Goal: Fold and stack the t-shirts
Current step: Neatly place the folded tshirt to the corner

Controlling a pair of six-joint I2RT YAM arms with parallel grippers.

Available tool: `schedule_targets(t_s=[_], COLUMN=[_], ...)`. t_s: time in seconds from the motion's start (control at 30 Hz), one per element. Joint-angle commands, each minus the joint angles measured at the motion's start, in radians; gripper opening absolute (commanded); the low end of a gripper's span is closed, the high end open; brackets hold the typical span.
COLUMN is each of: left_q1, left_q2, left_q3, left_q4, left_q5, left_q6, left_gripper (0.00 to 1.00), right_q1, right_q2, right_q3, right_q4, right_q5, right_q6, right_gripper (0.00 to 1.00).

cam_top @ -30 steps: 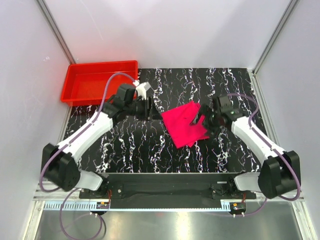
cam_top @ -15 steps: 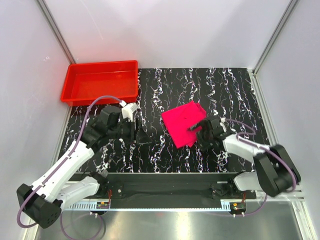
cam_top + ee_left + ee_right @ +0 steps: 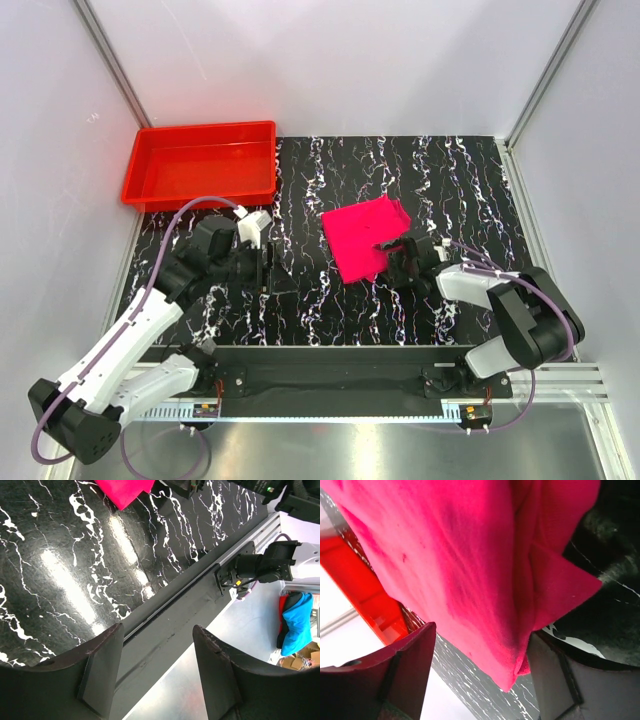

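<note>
Right gripper: jaws apart astride t-shirt edge nearest worktop's front-right corner | left gripper: apart, empty | step: likely grasp for stacking | next: pinch all layers, lift level

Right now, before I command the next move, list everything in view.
t-shirt: one, magenta-pink, folded, middle of the table.
tray: one, red, far left corner, nothing visible inside.
table: one, black with white veining, under everything.
blue bundle: one, off the table past the near edge; what it is cannot be told.
left arm: one, white and black, near left.
right arm: one, white and black, near right.
left gripper: one, black, open, over bare table left of the t-shirt.
right gripper: one, black, open, fingers straddling the t-shirt's near right edge.
</note>
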Motion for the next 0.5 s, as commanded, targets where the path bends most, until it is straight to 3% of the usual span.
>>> schedule_targets(t_s=[0.0, 0.17, 0.23, 0.27, 0.37, 0.4, 0.47], left_q1=[0.015, 0.024, 0.026, 0.030, 0.038, 0.041, 0.046], left_q2=[0.006, 0.016, 0.007, -0.003, -0.029, -0.035, -0.056], left_q3=[0.049, 0.050, 0.052, 0.052, 0.047, 0.047, 0.041], left_q4=[0.017, 0.025, 0.014, 0.011, -0.013, -0.021, -0.032], left_q5=[0.020, 0.038, 0.038, 0.031, 0.030, 0.032, 0.029], left_q6=[0.032, 0.043, 0.057, 0.071, 0.095, 0.100, 0.112], left_gripper=[0.62, 0.63, 0.63, 0.63, 0.63, 0.64, 0.64], right_q1=[-0.007, -0.030, -0.072, -0.091, -0.145, -0.151, -0.165], right_q2=[0.067, 0.148, 0.160, 0.171, 0.199, 0.211, 0.257], right_q3=[-0.029, 0.020, 0.042, 0.068, 0.111, 0.130, 0.222], right_q4=[-0.295, -0.311, -0.334, -0.344, -0.361, -0.365, -0.451], right_q5=[0.138, 0.132, 0.128, 0.128, 0.114, 0.089, 0.063], right_q6=[-0.010, -0.034, -0.100, -0.126, -0.200, -0.218, -0.280], right_gripper=[0.78, 0.60, 0.40, 0.25, 0.05, 0.00, 0.00])
